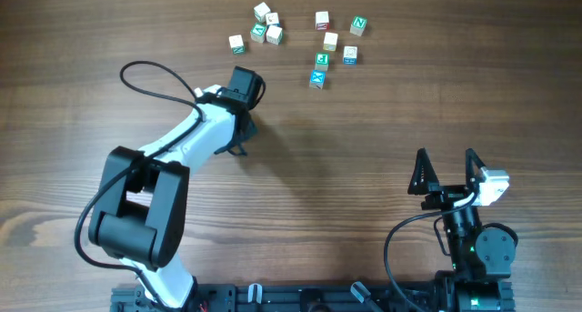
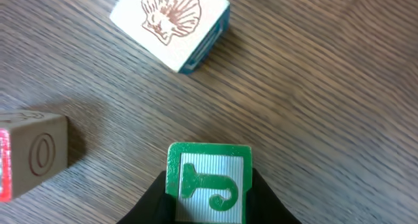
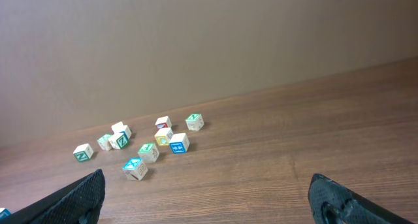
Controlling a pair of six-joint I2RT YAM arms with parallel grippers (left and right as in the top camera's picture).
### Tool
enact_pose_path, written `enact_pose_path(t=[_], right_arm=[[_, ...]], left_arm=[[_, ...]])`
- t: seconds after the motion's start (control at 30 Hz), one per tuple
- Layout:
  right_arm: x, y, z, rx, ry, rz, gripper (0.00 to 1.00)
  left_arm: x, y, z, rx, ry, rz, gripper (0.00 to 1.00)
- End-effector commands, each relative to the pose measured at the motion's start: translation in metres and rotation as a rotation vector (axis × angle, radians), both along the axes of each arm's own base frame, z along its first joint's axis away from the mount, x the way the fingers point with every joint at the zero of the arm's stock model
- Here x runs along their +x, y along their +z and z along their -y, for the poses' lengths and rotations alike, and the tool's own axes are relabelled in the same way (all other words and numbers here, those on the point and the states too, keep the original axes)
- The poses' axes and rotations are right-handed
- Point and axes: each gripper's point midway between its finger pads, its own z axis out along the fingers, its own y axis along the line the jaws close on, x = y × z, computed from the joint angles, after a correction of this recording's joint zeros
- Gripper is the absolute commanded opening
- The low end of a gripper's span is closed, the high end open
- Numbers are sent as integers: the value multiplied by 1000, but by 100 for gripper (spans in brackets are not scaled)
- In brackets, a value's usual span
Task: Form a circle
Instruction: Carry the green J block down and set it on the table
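Sitting pinched between left jaws: green cube (image 2: 209,181)

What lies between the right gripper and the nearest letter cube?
Only bare wooden tabletop. The overhead view shows that stretch empty from the right gripper to the blue-faced cube; the right wrist view agrees.
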Motion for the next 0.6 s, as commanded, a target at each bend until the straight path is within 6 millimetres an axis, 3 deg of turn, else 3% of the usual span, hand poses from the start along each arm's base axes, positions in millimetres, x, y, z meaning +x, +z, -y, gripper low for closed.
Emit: enact_pose_path(t=[0.0, 0.13, 0.2, 0.3, 0.33, 0.47, 0.57], right_arm=[[0, 2, 0, 7, -2, 9, 100], [0, 2, 0, 7, -3, 10, 100], [0, 15, 23, 2, -133, 63, 100], [-6, 11, 58, 6, -345, 47, 100], [-6, 7, 61, 3, -362, 31, 100], [-6, 7, 60, 12, -353, 32, 100], [0, 5, 28, 217, -165, 22, 100]], left_arm=[[-7, -8, 18, -73, -66, -43, 11], [-9, 3, 37, -74, -165, -25, 10], [-8, 19, 45, -89, -184, 17, 10], [-4, 44, 51, -126, -195, 82, 12], [-3, 51, 51, -128, -199, 100, 14], [2, 52, 37, -69, -168, 120, 20], [2, 52, 41, -89, -175, 117, 20]])
